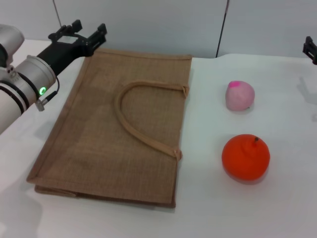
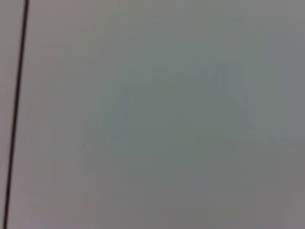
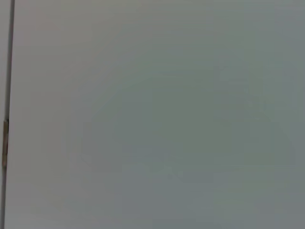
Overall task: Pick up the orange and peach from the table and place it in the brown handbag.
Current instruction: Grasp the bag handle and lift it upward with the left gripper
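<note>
The orange [image 1: 245,156] and the smaller peach [image 1: 239,95] sit on the desk [image 1: 277,208] right of the flat brown handbag [image 1: 114,129]; both look round, roll-prone, best grasped across the middle. Left gripper [image 1: 79,35] hovers empty, parted, at the handbag's far-left corner; right gripper [image 1: 310,49] beyond the peach, cannot tell

No text, label, brand or number can be read in any view. The brown handbag [image 1: 119,134] shows plain woven cloth. The orange [image 1: 245,156] and peach [image 1: 239,95] bear no stickers.
</note>
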{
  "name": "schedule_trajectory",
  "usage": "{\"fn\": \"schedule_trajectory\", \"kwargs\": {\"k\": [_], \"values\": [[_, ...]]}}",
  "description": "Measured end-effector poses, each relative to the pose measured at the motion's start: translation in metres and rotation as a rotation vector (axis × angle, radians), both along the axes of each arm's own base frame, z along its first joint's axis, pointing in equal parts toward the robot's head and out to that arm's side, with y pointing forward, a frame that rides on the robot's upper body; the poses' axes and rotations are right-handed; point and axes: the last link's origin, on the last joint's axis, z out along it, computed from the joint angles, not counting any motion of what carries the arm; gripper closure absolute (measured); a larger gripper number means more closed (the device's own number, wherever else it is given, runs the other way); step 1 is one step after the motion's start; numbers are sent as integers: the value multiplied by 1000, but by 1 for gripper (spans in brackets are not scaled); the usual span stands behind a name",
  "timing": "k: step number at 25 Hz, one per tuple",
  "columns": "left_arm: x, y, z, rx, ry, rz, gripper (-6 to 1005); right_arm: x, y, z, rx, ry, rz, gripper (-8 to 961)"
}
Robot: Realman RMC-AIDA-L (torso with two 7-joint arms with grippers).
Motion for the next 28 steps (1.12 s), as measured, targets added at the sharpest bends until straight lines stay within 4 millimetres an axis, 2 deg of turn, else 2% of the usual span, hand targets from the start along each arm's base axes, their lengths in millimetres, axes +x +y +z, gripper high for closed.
{"fn": "schedule_trajectory", "kwargs": {"k": [13,21,28], "values": [[10,2,-4,-282,110,-45,247,7,-3,1,-10,-9,-23,119],[5,-2,-13,-462,185,21,248,4,-1,0,-12,-11,-17,119],[-1,-4,-15,-527,228,74,247,4,-1,0,-14,-13,-17,119]]}}
